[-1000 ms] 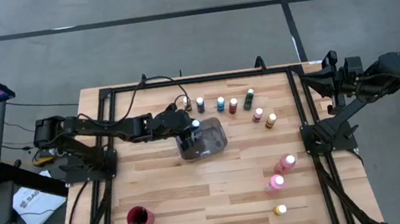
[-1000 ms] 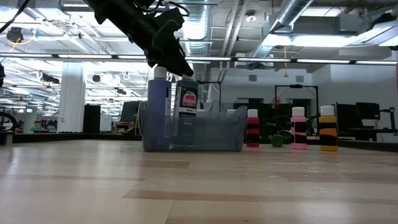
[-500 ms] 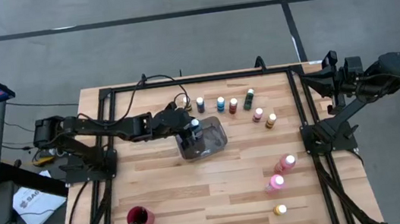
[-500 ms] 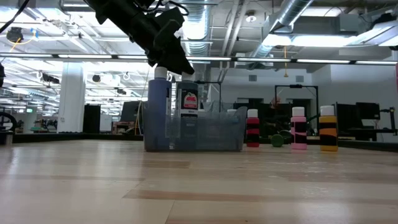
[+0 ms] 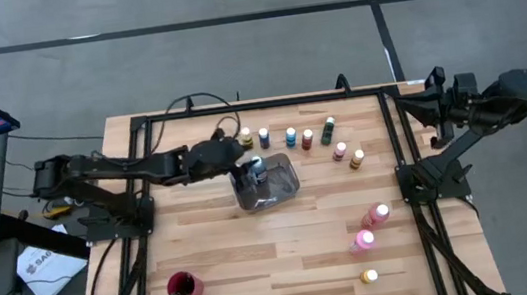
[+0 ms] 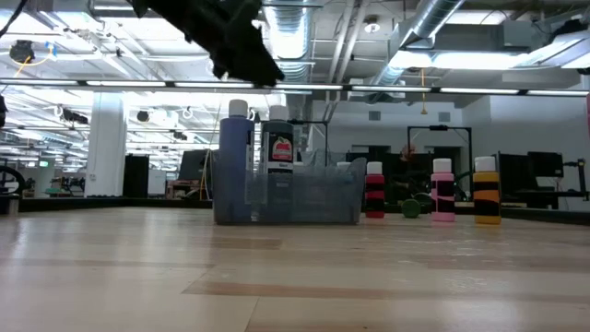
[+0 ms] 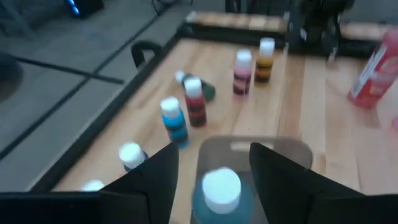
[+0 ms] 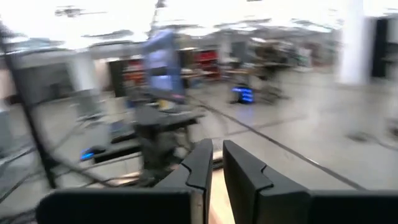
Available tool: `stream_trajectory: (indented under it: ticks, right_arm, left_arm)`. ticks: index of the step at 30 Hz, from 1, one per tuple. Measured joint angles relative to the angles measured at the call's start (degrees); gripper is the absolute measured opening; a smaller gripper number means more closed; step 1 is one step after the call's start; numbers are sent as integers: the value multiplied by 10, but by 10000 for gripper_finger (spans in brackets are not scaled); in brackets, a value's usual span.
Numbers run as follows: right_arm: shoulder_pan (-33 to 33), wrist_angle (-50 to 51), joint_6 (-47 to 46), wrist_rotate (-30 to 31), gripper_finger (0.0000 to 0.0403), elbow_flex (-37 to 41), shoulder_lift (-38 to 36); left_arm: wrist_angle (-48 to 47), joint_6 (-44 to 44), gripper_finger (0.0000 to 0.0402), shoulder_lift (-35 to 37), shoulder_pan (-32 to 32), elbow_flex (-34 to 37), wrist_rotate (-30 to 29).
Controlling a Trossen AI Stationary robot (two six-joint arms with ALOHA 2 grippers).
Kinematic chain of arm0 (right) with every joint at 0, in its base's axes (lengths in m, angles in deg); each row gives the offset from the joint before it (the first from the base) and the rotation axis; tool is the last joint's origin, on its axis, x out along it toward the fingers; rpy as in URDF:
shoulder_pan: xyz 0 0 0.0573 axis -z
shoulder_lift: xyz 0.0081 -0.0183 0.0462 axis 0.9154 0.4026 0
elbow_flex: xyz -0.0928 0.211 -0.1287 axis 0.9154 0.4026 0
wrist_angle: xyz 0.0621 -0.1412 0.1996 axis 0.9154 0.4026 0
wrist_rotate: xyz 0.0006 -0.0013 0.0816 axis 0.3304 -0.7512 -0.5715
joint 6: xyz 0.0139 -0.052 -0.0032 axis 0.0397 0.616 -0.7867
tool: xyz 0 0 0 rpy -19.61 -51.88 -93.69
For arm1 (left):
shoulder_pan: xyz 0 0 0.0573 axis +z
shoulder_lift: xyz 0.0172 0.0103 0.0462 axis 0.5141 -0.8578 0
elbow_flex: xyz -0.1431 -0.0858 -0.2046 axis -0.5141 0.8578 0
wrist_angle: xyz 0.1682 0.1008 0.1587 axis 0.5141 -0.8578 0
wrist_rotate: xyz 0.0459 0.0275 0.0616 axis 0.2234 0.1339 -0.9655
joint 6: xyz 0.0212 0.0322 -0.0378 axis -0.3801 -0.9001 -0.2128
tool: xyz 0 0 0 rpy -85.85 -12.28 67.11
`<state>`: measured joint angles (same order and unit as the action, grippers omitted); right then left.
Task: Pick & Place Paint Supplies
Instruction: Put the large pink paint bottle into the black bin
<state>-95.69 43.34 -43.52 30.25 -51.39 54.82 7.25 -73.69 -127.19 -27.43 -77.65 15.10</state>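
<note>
A: Near the table's middle, toward the far edge, the high view shows the clear bin [image 5: 270, 183] with a blue bottle [image 5: 257, 167] standing in it. The left gripper [image 5: 232, 151] sits just off the bin's far-left corner, jaws wide, holding nothing.

B: And the rest?

A: Five bottles in a row [image 5: 291, 137] along the far edge, two beside them, three more [image 5: 371, 226] near the right edge. Red cup [image 5: 182, 286] by the near-left corner. The right gripper [image 5: 437, 106] is parked off the far-right corner, fingers narrow, empty.

B: Low view?

A: Blue bottle [image 6: 236, 157] upright at the bin's [image 6: 304, 198] left wall, a dark-labelled one [image 6: 277, 152] next to it; the left gripper [image 6: 241, 51] hangs above, clear of the cap.

B: Left wrist?

A: Its fingers [image 7: 152, 180] stand wide either side of the pale cap [image 7: 214, 186], not touching.

B: Right wrist?

A: Only its close-set fingers [image 8: 202, 171] and the room.

B: Risks?

A: I judge a sideways swing while low could clip the cap and topple the bottle, or shove the light bin. The far-edge bottles stand close together, so wide jaws could knock a neighbour.
</note>
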Motion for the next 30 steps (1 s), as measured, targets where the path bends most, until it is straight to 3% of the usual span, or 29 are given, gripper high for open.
stream_trajectory:
  ticks: [3, 6, 11, 15, 19, 25, 30]
  right_arm:
    - [0, 23, -48, 89, 43, 0, 11]
    - [0, 47, -94, 132, 65, 0, 28]
    - [11, 87, -165, 146, 109, -15, 72]
    - [31, 193, -253, 136, 136, -71, 137]
    - [74, 368, -401, 49, 144, -152, 215]
    - [162, 629, -558, -167, 137, -236, 343]
    - [199, 619, -531, -339, 138, -220, 421]
  left_arm:
    - [5, 0, 199, 37, 0, 0, -11]
    - [5, 4, 204, 80, 0, 0, -12]
    - [5, 20, 201, 163, -2, 0, -11]
    - [4, 17, 198, 232, -6, 0, -11]
    - [3, 9, 193, 284, -6, 0, -13]
    - [-1, -5, 183, 327, -5, 1, -14]
    - [-20, -3, 175, 342, -5, 1, -14]
